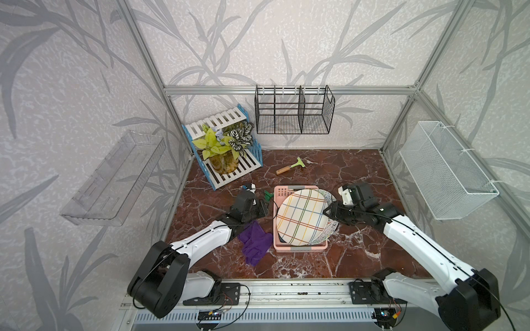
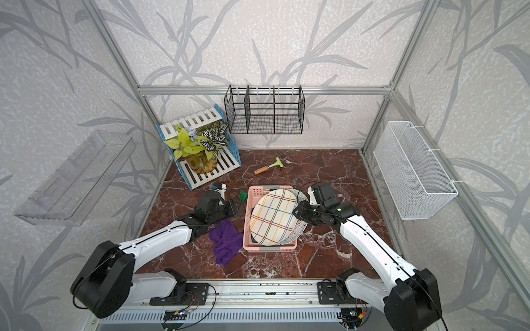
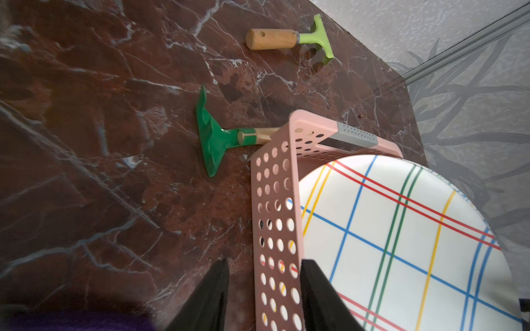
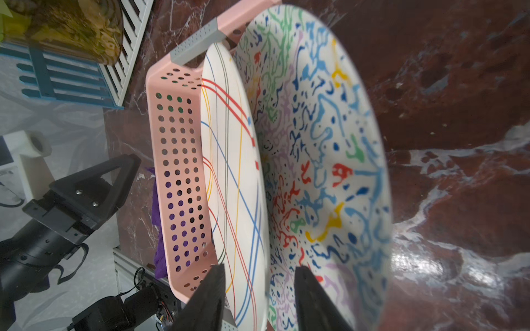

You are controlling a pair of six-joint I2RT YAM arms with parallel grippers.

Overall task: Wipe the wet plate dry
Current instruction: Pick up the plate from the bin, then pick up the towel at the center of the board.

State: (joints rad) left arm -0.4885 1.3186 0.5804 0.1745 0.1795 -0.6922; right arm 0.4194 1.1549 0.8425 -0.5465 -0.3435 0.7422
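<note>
Cloth (image 1: 256, 243), purple and crumpled, lay nearest on the red marbled worktop (image 1: 358, 172), just beside the left wall of the pink perforated basket (image 1: 275, 223) and partly under the left arm. Inside the basket the checked plate (image 1: 302, 219) stood tilted on edge, with a squiggle-patterned plate (image 4: 329, 160) close against its right side.

The left tool (image 3: 263, 262) hung just outside the basket's left wall, both fingers short of it. Its jaws were narrowed, but bare worktop showed between the fingers and the wall, so nothing was clamped. The right tool (image 4: 259, 268) sat astride the checked plate's right rim, jaws likewise partly apart, with a gap beside the rim and no pinch showing.

Beyond the basket's far left corner lay a dark green scraper (image 3: 213, 137), its handle end hidden behind the basket. Farther back a light green scraper (image 1: 289, 166) with a wooden handle lay alone. In the far left corner a slatted rack (image 1: 246, 169) carried a potted plant (image 1: 215, 143). A black wire rack (image 1: 292, 114) hung on the back wall, a white mesh basket (image 1: 447, 172) on the right wall and a clear shelf (image 1: 114, 177) on the left.
</note>
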